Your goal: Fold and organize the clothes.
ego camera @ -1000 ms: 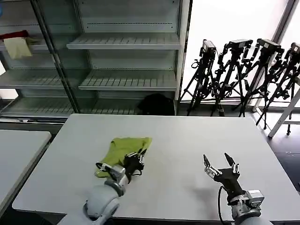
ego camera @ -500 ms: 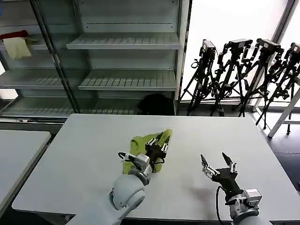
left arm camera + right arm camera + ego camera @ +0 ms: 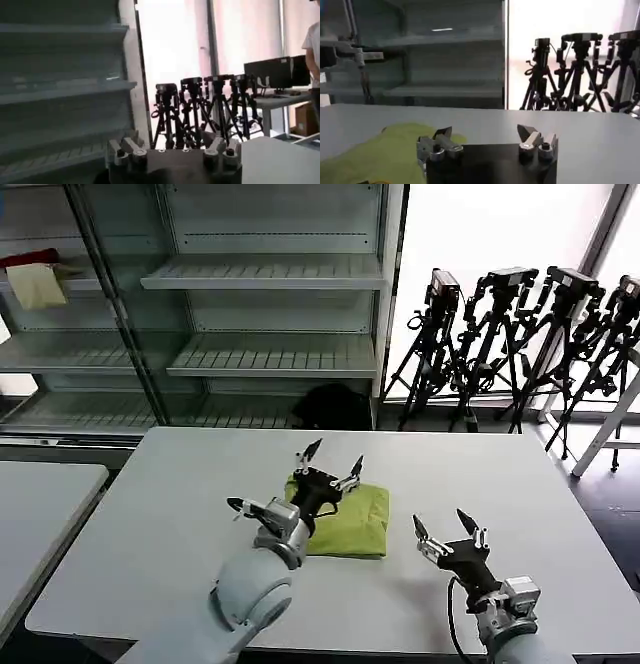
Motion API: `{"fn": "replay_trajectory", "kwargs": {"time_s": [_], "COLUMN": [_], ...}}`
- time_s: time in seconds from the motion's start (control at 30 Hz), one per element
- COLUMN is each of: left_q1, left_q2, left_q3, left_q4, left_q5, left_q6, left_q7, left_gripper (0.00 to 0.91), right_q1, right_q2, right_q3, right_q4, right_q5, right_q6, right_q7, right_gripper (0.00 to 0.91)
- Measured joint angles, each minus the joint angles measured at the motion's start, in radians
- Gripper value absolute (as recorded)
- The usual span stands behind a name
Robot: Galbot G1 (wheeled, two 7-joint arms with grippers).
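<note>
The clothes are a lime-green T-shirt (image 3: 356,522) lying as a flat folded rectangle on the white table (image 3: 180,494), a little right of centre. My left gripper (image 3: 333,459) hovers over the shirt's far-left corner, tilted upward, open and holding nothing. From the left wrist, that gripper (image 3: 172,146) faces the shelves and tripods. To the right of the shirt, near the front edge, my right gripper (image 3: 442,526) is open and apart from the cloth. The right wrist view has that gripper (image 3: 485,134) over bare table, with the green shirt (image 3: 380,152) off to one side.
A metal shelving rack (image 3: 270,279) stands behind the table, with cream and red cloths (image 3: 35,279) on a left shelf. A black bundle (image 3: 335,406) lies on the floor by it. Several camera tripods (image 3: 520,344) stand back right. A second table (image 3: 40,504) sits at left.
My left gripper dragged the shirt rightward across the table, let it go and lifted, now open. The shirt lies flatter and farther right. The right gripper edged left.
</note>
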Motion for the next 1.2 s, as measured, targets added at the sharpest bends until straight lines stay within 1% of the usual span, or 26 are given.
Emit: {"fn": "replay_trajectory", "kwargs": {"time_s": [0.17, 0.23, 0.4, 0.53, 0.63, 0.67, 0.73, 0.87, 0.9, 0.97, 1.0, 1.03, 1.07, 1.1, 1.13, 1.2], "left_q1": [0.126, 0.184, 0.326, 0.421, 0.468, 0.48, 0.505, 0.541, 0.549, 0.562, 0.569, 0.574, 0.579, 0.583, 0.586, 0.591], "left_q2": [0.059, 0.071, 0.079, 0.077, 0.074, 0.073, 0.069, 0.064, 0.064, 0.062, 0.062, 0.062, 0.062, 0.062, 0.062, 0.062], "left_q3": [-0.101, -0.137, -0.225, -0.286, -0.32, -0.328, -0.341, -0.361, -0.367, -0.375, -0.38, -0.383, -0.387, -0.39, -0.393, -0.397], "left_q4": [-0.075, -0.105, -0.168, -0.197, -0.213, -0.218, -0.229, -0.239, -0.239, -0.241, -0.243, -0.244, -0.245, -0.246, -0.246, -0.246], "left_q5": [0.037, 0.054, 0.1, 0.131, 0.147, 0.151, 0.16, 0.173, 0.175, 0.179, 0.181, 0.182, 0.183, 0.184, 0.185, 0.186], "left_q6": [0.002, 0.001, -0.013, -0.026, -0.029, -0.03, -0.03, -0.034, -0.035, -0.037, -0.038, -0.038, -0.038, -0.039, -0.039, -0.04], "left_q7": [0.042, 0.063, 0.107, 0.137, 0.151, 0.156, 0.165, 0.18, 0.182, 0.187, 0.19, 0.192, 0.193, 0.195, 0.197, 0.201], "left_gripper": [0.907, 0.907, 0.907, 0.907, 0.907, 0.907, 0.907, 0.907, 0.907, 0.907, 0.907, 0.907, 0.907, 0.907, 0.907, 0.907], "right_q1": [0.07, 0.103, 0.192, 0.244, 0.277, 0.287, 0.306, 0.339, 0.348, 0.367, 0.375, 0.384, 0.39, 0.395, 0.4, 0.411], "right_q2": [0.01, 0.024, 0.071, 0.11, 0.134, 0.141, 0.156, 0.18, 0.187, 0.199, 0.205, 0.211, 0.215, 0.218, 0.222, 0.228], "right_q3": [-0.05, -0.074, -0.125, -0.15, -0.166, -0.171, -0.182, -0.2, -0.205, -0.216, -0.221, -0.227, -0.231, -0.236, -0.24, -0.246], "right_q4": [-0.026, -0.042, -0.091, -0.139, -0.172, -0.183, -0.206, -0.248, -0.258, -0.28, -0.29, -0.301, -0.31, -0.318, -0.327, -0.343], "right_q5": [0.029, 0.048, 0.111, 0.155, 0.184, 0.191, 0.201, 0.212, 0.212, 0.212, 0.211, 0.211, 0.21, 0.207, 0.205, 0.2], "right_q6": [-0.077, -0.111, -0.174, -0.192, -0.2, -0.201, -0.203, -0.207, -0.208, -0.209, -0.209, -0.208, -0.206, -0.204, -0.202, -0.198], "right_q7": [0.003, 0.016, 0.074, 0.112, 0.127, 0.13, 0.136, 0.14, 0.141, 0.143, 0.143, 0.143, 0.143, 0.143, 0.141, 0.139], "right_gripper": [0.907, 0.907, 0.907, 0.907, 0.836, 0.776, 0.756, 0.756, 0.736, 0.645, 0.595, 0.494, 0.464, 0.413, 0.333, 0.252]}}
